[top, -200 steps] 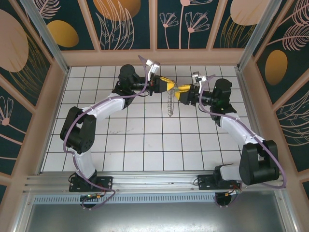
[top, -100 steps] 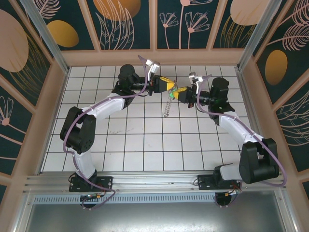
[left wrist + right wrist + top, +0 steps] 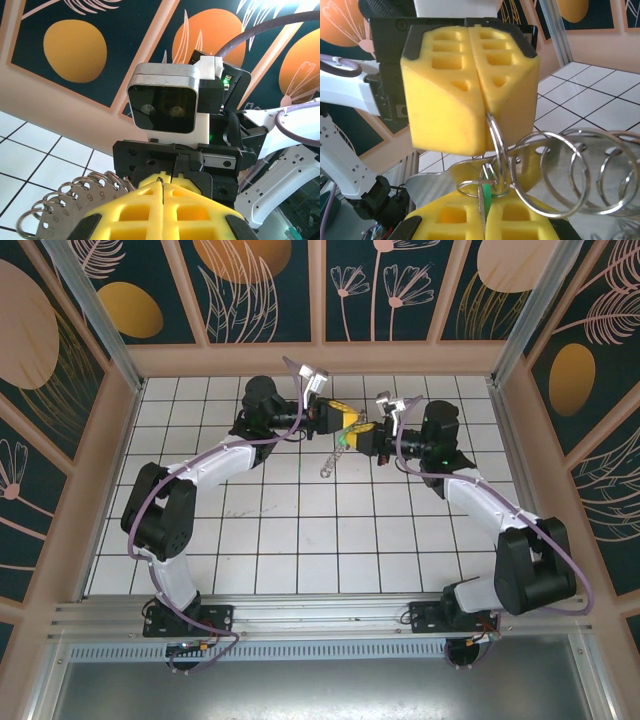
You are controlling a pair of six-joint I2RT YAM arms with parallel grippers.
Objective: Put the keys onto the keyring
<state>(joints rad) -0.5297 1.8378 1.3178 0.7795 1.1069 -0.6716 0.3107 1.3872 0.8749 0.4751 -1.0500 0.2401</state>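
The keyring (image 3: 330, 462) is a silvery numbered plate (image 3: 65, 207) fringed with wire rings (image 3: 580, 167); it hangs above the tiles. My left gripper (image 3: 349, 422) is shut, its yellow pads (image 3: 150, 210) pinching one thin ring of the keyring (image 3: 493, 131). My right gripper (image 3: 360, 436) meets it tip to tip. Its yellow pads (image 3: 520, 220) are shut on the keys, a slim key with a green head (image 3: 486, 196), which shows as a green speck (image 3: 343, 440) in the top view. The key's head sits right against the small rings (image 3: 475, 187) under the left gripper's pads (image 3: 445, 100).
Both arms reach over the far middle of the white tiled floor (image 3: 300, 530), well above it. Wooden-framed patterned walls (image 3: 320, 300) close the cell at the back and sides. The right arm's wrist camera (image 3: 164, 104) faces the left gripper closely.
My right gripper has closed from partly open to shut and has moved left up against the left gripper. The hanging keyring has swung left with both.
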